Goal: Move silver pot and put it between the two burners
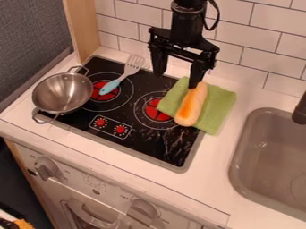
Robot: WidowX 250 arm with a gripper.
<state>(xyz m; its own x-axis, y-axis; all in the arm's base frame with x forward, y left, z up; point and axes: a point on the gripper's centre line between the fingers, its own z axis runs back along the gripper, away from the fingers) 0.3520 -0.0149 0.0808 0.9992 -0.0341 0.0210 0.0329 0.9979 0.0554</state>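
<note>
ok so the silver pot (62,93) is at mid-left of frame, over the left edge of the black stovetop (153,148), w/ its wire handles sticking out top & bottom. Gripper (177,79) is top ctr, fingers wide apart, nothing btwn them. Blue-handled spatula (116,83) lies across the upper-left burner (90,101). Toy bread (191,105) w/ an orange stripe is on a green cloth (221,103), right of ctr. Grey sink (258,157) = right side, set in the white worktop (210,179).

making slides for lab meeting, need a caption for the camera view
Open gripper above a toy stove, silver pot at image left, spatula across a burner, bread on green cloth.
</note>
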